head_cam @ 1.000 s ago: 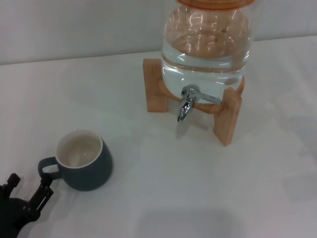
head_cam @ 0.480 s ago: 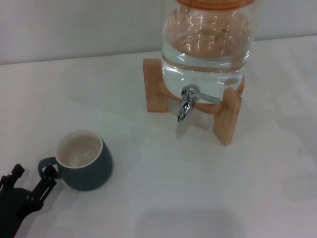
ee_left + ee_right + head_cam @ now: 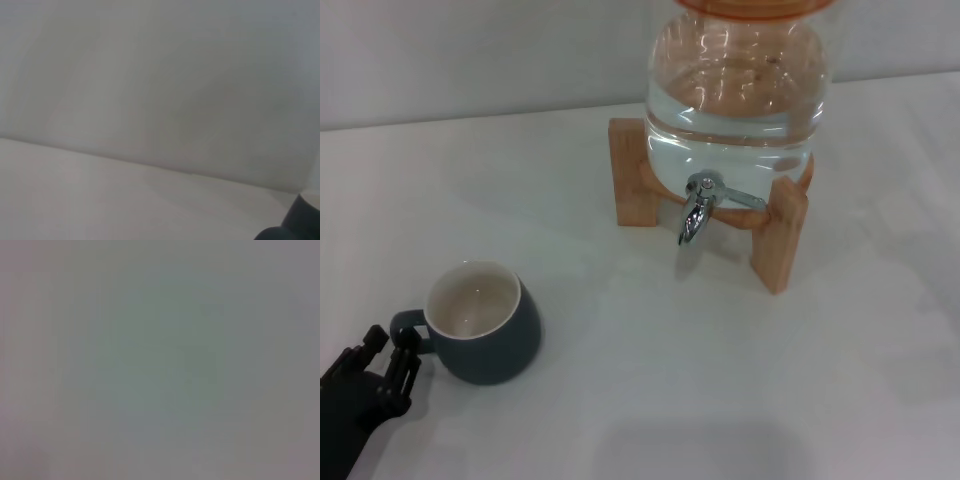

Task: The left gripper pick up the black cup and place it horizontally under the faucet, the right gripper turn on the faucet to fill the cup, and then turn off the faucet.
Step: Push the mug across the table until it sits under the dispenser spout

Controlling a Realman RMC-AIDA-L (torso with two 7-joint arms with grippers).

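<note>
The black cup [image 3: 485, 335] stands upright on the white table [image 3: 650, 380] at the front left, cream inside, with its loop handle turned to the left. My left gripper [image 3: 390, 345] comes in from the bottom left corner, and its black fingers [image 3: 405, 352] are partly open and closing at the cup's handle. The chrome faucet [image 3: 697, 207] hangs from the jar's front at the back right, spout down, lever to the right, and no water runs. The cup is far to the front left of it. My right gripper is out of view.
The big clear water jar [image 3: 738, 90] with an orange lid sits on a wooden stand [image 3: 780, 235] at the back. A grey wall rises behind the table. A dark shape [image 3: 300, 225] shows at one corner of the left wrist view.
The left gripper's fingers have drawn closer together at the cup's handle. The cup has shifted slightly left, and its handle has swung a little farther back.
</note>
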